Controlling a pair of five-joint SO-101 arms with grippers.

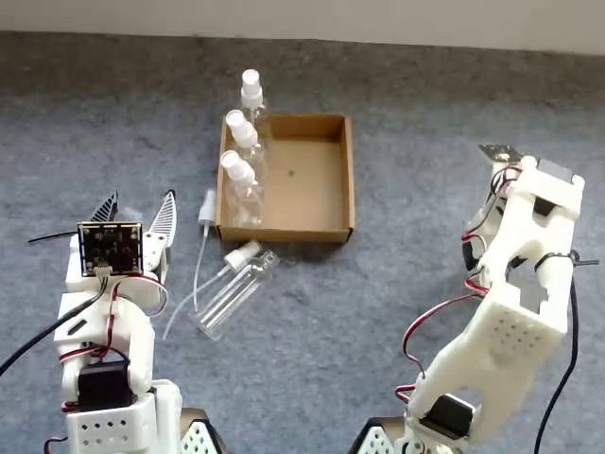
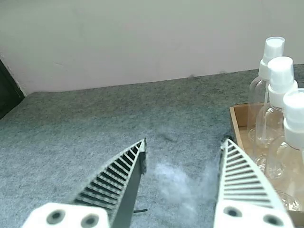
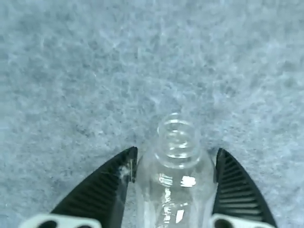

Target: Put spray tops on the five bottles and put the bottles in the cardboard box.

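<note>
The open cardboard box [image 1: 331, 175] sits mid-table. Two clear bottles with white spray tops [image 1: 243, 132] [image 1: 236, 172] stand along its left wall. A third capped bottle [image 1: 251, 90] stands at its far left corner; inside or just behind, I cannot tell. These bottles [image 2: 280, 90] also show in the left wrist view. One clear bottle [image 1: 234, 293] lies in front of the box with a spray top [image 1: 241, 254] against it. A loose spray top [image 1: 206, 206] with its tube lies beside them. My left gripper [image 1: 139, 199] [image 2: 185, 142] hangs open left of these. My right gripper [image 3: 176, 151] is open around an uncapped bottle [image 3: 175, 142].
Grey carpet covers the table, with a pale wall [image 2: 142, 38] at the far edge. The right arm [image 1: 515, 284] stands to the right of the box, over bare carpet. The box's right half holds nothing.
</note>
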